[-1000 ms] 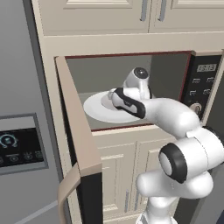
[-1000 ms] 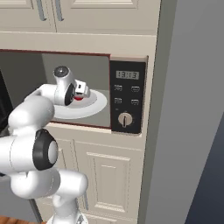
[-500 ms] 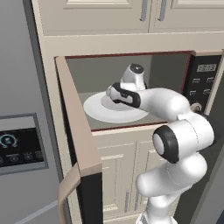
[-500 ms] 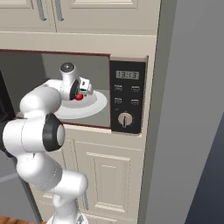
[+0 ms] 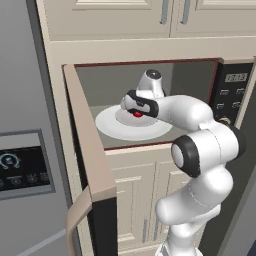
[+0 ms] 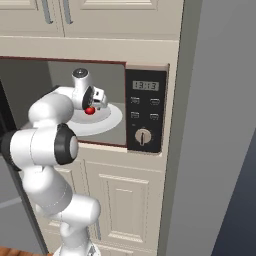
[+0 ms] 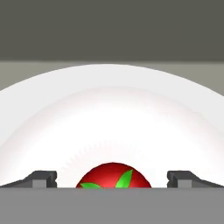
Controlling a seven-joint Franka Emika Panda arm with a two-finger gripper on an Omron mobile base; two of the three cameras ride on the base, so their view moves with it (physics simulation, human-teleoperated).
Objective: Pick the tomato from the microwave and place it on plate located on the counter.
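Tool (image 7: 112, 179) reaching deep into the microwave (image 6: 145, 107) with jaws spread wide - not gripping anything; tomato (image 7: 113, 176) sitting right between the two fingertips (image 7: 41, 178), green stem up, resting on the big white turntable dish (image 5: 110, 125); door (image 5: 87, 165) swung open on the left.

Gripper (image 6: 93, 107) over tomato (image 6: 89, 110) (on white dish (image 6: 112, 118)) inside microwave (image 6: 145, 111).
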